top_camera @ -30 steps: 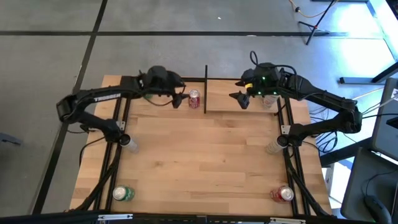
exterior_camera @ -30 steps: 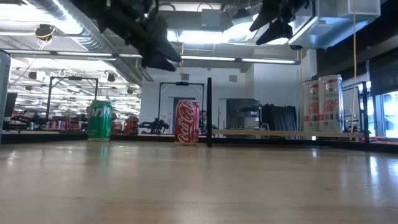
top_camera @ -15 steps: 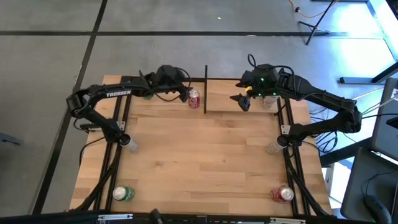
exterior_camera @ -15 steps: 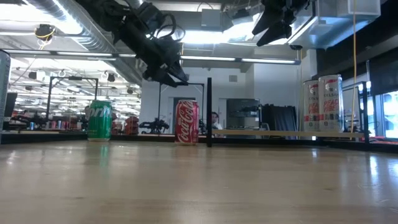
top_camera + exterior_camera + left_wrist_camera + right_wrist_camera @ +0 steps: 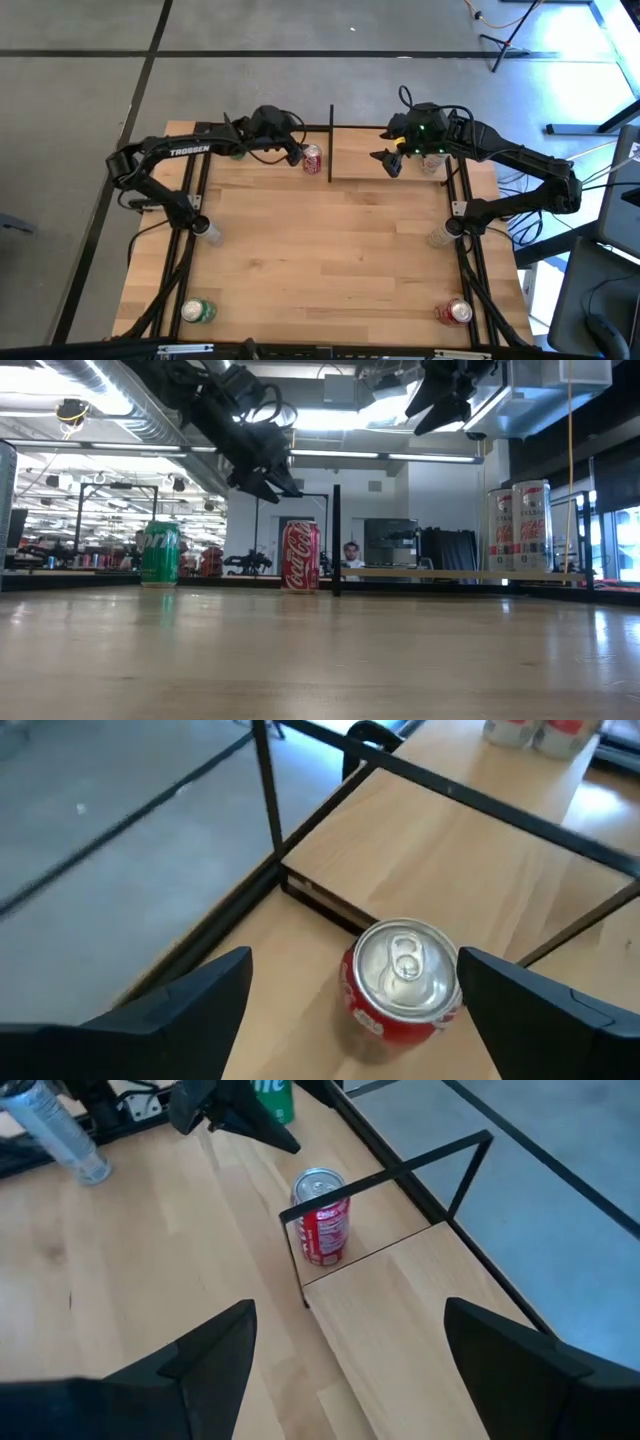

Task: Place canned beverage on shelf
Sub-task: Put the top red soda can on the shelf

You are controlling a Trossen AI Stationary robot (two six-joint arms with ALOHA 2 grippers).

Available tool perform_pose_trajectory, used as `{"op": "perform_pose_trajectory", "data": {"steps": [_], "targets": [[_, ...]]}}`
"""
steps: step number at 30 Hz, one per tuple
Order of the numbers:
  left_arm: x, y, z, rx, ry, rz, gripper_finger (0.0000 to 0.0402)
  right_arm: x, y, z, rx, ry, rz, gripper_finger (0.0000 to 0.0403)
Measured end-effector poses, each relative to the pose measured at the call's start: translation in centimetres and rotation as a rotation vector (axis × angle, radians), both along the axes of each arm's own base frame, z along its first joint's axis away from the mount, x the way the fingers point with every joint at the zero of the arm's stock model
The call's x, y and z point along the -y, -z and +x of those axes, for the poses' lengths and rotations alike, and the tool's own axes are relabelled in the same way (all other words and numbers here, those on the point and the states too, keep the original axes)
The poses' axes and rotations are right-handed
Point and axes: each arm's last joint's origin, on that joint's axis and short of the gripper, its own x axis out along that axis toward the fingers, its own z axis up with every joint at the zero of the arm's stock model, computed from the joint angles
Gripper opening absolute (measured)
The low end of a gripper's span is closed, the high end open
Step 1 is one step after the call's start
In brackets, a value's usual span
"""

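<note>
A red can [image 5: 313,159] stands upright on the tabletop just left of the shelf [image 5: 372,166], a small light-wood board framed by black bars. It also shows in the low view [image 5: 300,556] and in the left wrist view [image 5: 405,982]. My left gripper [image 5: 295,153] is open and hovers above the can and a little to its left, touching nothing; its fingers [image 5: 190,1005] stand wide on either side. My right gripper [image 5: 388,161] is open and empty above the shelf board. Two pale cans [image 5: 520,526] stand at the shelf's right end.
A green can [image 5: 160,553] stands at the far left of the table, behind my left arm. A green can [image 5: 198,311] and a red can [image 5: 456,312] stand near the front corners. Silvery cans [image 5: 208,230] [image 5: 440,235] stand by the arm bases. The table's middle [image 5: 330,250] is bare wood.
My left gripper has gone toward the table's right edge and down, opening wider near the red can, then nearly stopped. The red can has stayed where it was.
</note>
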Motion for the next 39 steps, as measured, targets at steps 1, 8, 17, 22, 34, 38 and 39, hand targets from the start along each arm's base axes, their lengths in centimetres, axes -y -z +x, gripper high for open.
{"op": "perform_pose_trajectory", "data": {"steps": [1, 8, 17, 22, 34, 38, 39], "targets": [[0.1, -0.1, 0.1, 0.016, -0.024, -0.007, 0.0345, 0.0, 0.0, 0.0, 0.004, 0.009, 0.010, 0.0308], [0.1, 0.5, 0.7, 0.030, 0.057, -0.036, 0.0342, -0.1, 0.0, 0.0, 0.024, 0.027, 0.067, 0.0308], [-2.3, 3.3, 0.7, -0.045, 0.253, -0.045, 0.0342, -0.1, 0.1, -0.1, 0.016, 0.036, 0.092, 0.0308], [-2.5, 4.0, 1.1, -0.046, 0.347, -0.019, 0.0341, -0.1, 0.1, -0.1, 0.015, 0.036, 0.093, 0.0308], [-2.9, 6.5, 2.1, -0.099, 0.378, -0.011, 0.0341, -0.2, 0.2, -0.1, 0.020, 0.040, 0.123, 0.0308], [-3.0, 7.1, 2.2, -0.116, 0.386, -0.014, 0.0341, -0.2, 0.2, -0.1, 0.023, 0.032, 0.129, 0.0308], [-3.0, 7.1, 2.2, -0.116, 0.386, -0.013, 0.0341, -0.2, 0.2, -0.1, 0.023, 0.032, 0.129, 0.0308]]}}
